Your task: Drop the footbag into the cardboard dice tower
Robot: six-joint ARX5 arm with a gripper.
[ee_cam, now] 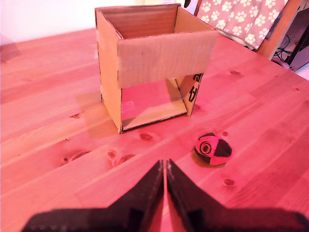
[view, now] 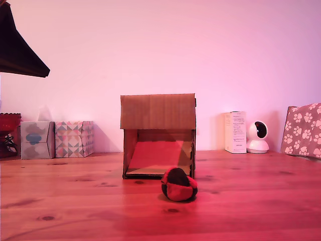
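Nothing done yet, by the look of it: the small round red-and-black panelled footbag [view: 179, 184] sits on the wooden bench [view: 75, 211], just in front of the brown corrugated cardboard dice tower [view: 158, 111], off the corner of its lower opening on the exterior view's right. The black pincer [ee_cam: 166, 175] is closed to a narrow slit and empty, hovering above the bench short of the tower, well apart from the footbag. Left: open, grasp, lift, release over the tower's open top.
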